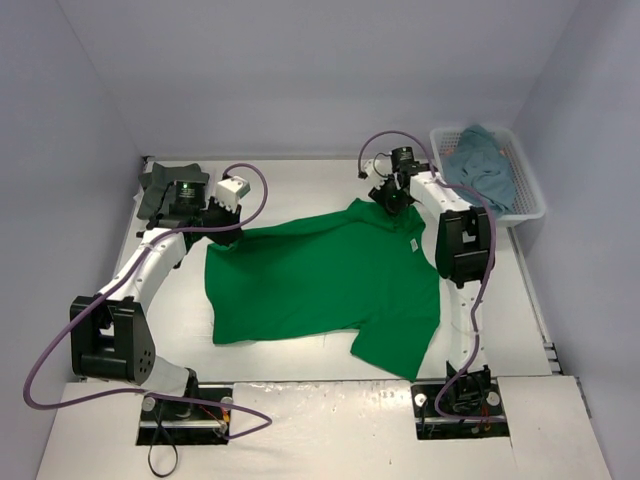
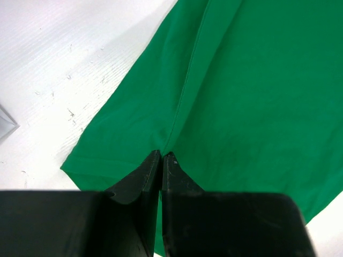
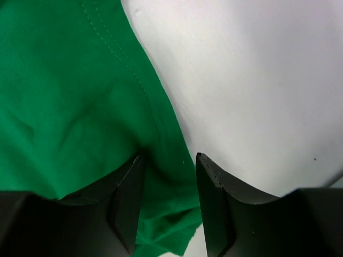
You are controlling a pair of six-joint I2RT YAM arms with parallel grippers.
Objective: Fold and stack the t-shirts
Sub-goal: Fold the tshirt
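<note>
Top external showed the green t-shirt (image 1: 320,285) lying crosswise between my left gripper (image 1: 231,232), clamped on its edge, and my right gripper (image 1: 388,205), jaws parted.

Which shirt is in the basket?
The teal-blue shirt, bunched in the white basket at back right. The bright green shirt lies spread on the table; the dark one sits at back left.
</note>
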